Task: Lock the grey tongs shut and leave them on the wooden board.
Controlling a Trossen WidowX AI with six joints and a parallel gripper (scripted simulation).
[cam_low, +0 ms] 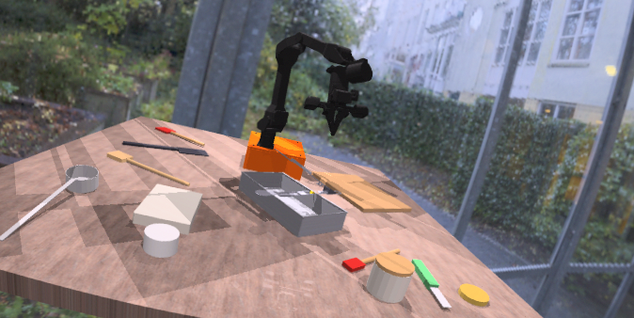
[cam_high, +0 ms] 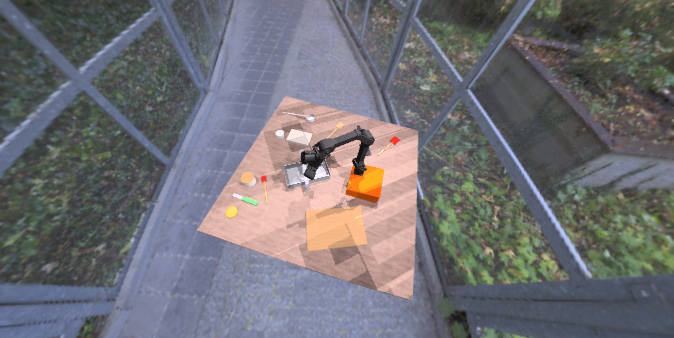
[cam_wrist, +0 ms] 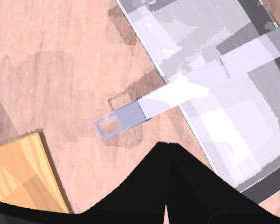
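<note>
The grey tongs [cam_wrist: 127,116] [cam_high: 307,184] [cam_low: 265,193] lie across the roasting tin [cam_low: 321,225] [cam_wrist: 263,192]. In the wrist view their hinge or handle end, with an open rectangular loop, sticks out over the tin's rim towards the wooden board; how far the arms spread is hard to tell. My gripper [cam_low: 333,134] [cam_wrist: 166,152] [cam_high: 310,175] is shut and empty, pointing down, well above the tin and tongs. In the top view the arm hides part of the tin and tongs. The wooden board [cam_high: 325,235] [cam_low: 376,198] [cam_wrist: 21,165] lies flat, apart from the tongs.
My arm stands on an orange block [cam_high: 370,183] [cam_low: 265,160]. A cream block [cam_high: 299,137] [cam_low: 166,205] and white cylinder [cam_high: 279,134] [cam_low: 161,241] lie beyond the tin. A lidded jar [cam_low: 389,282], red-headed utensil [cam_low: 354,264], green-handled knife [cam_low: 425,272] and yellow disc [cam_low: 473,294] are on its other side.
</note>
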